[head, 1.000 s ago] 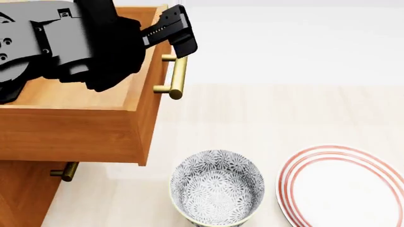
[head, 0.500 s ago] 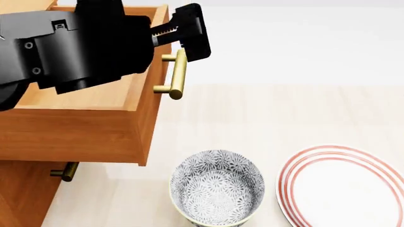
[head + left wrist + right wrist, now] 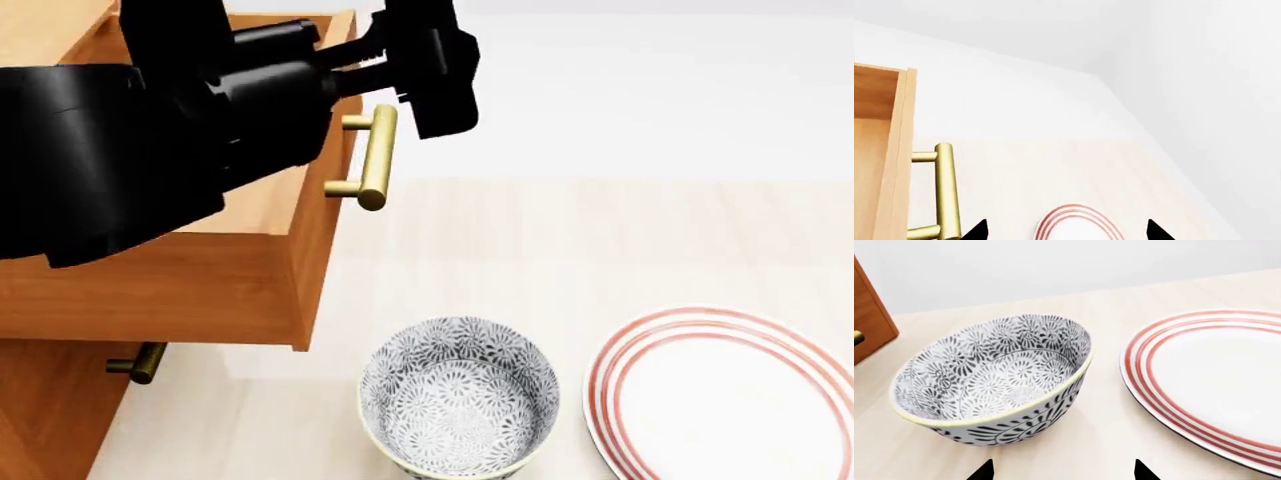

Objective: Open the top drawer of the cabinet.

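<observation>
The top drawer [image 3: 147, 290] of the orange-brown cabinet [image 3: 40, 420] stands pulled out, its inside open to view. Its brass bar handle [image 3: 378, 155] is free. My left gripper [image 3: 430, 75] hovers just above and beside the handle's far end, open and empty, not touching it. In the left wrist view the drawer front [image 3: 894, 165] and handle [image 3: 946, 190] lie beside the left gripper [image 3: 1066, 232], whose jaws stand wide apart. My right gripper [image 3: 1062, 472] is open and empty, low over the table in front of the bowl; it does not show in the head view.
A patterned grey-and-white bowl [image 3: 458, 395] and a red-ringed white plate [image 3: 727, 395] sit on the pale table in front of the cabinet; both show in the right wrist view, bowl [image 3: 994, 375] and plate [image 3: 1214, 380]. A lower drawer's brass handle [image 3: 138, 362] shows below.
My left arm has risen and swung right, carrying the open gripper further off the handle's far end. The drawer, bowl and plate have not moved.
</observation>
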